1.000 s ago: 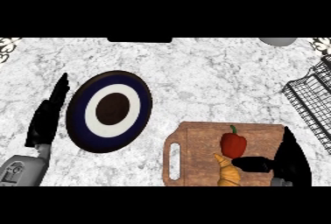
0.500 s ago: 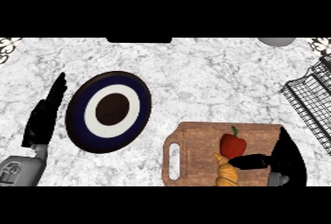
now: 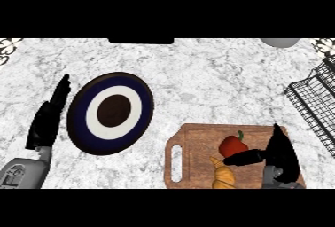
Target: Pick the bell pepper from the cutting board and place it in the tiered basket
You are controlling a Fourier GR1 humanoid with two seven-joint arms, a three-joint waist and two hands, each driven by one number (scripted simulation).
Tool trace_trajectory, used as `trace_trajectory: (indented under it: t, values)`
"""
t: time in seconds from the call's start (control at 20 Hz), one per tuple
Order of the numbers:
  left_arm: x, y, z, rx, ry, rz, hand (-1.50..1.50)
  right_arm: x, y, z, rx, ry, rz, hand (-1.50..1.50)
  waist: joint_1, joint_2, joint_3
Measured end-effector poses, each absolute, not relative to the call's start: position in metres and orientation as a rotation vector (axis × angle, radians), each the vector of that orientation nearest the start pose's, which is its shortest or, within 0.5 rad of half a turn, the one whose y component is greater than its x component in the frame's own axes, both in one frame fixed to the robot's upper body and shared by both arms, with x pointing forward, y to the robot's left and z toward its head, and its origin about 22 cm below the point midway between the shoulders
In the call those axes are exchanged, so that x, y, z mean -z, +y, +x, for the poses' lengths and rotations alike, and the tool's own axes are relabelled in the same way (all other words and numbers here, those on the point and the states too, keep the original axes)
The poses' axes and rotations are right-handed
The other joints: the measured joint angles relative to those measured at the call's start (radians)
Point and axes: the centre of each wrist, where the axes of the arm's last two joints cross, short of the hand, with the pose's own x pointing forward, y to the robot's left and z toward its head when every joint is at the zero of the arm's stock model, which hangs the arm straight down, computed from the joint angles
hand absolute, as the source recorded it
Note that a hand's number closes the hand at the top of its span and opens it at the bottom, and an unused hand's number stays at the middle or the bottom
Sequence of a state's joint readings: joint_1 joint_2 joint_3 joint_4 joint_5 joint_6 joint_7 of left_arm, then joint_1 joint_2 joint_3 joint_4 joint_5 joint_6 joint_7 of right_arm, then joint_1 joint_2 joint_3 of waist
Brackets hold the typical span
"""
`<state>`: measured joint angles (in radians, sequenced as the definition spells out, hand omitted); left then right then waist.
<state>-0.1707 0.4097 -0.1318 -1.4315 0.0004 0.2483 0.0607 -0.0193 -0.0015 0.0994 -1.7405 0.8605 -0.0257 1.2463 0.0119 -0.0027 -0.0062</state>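
At the lower right of the frame, the right hand [image 3: 278, 148] sits over the brown wooden cutting board [image 3: 196, 153], its thumb stretched left to touch the red bell pepper [image 3: 231, 145]; the fingers point up, straight, so nothing is pinched. A golden croissant [image 3: 225, 175] lies just below the pepper, cut off by the bottom edge. At left, the left hand [image 3: 49, 117] rests open beside the dark blue and white round plate [image 3: 111, 113] on the white marble desk [image 3: 209, 80]. The black wire tiered basket [image 3: 315, 106] is cropped at the right edge.

Tiered basket [image 3: 315, 111] cut off rightward
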Motion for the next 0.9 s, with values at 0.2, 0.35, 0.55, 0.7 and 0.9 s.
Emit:
trace_trajectory:
  t: [0.2,0.35,0.55,0.7,0.9]
  values:
    - [-0.035,0.293,0.283,0.245,-1.539,0.42,0.0,-0.041,-0.198,0.25,-0.133,-0.536,-0.811,-1.5,0.003,-0.002,-0.001]
    - [-0.034,0.289,0.28,0.241,-1.54,0.424,0.0,-0.036,-0.196,0.253,-0.132,-0.525,-0.78,1.5,0.004,-0.005,-0.001]
    - [-0.035,0.293,0.279,0.239,-1.543,0.424,0.0,-0.037,-0.189,0.258,-0.173,-0.53,-0.74,1.5,0.001,-0.007,-0.007]
    - [-0.036,0.293,0.278,0.237,-1.54,0.43,0.0,-0.036,-0.178,0.261,-0.244,-0.539,-0.768,1.5,0.0,-0.009,-0.009]
    - [-0.032,0.295,0.278,0.234,-1.539,0.431,0.0,-0.039,-0.173,0.264,-0.26,-0.558,-0.781,1.5,-0.005,-0.009,-0.008]
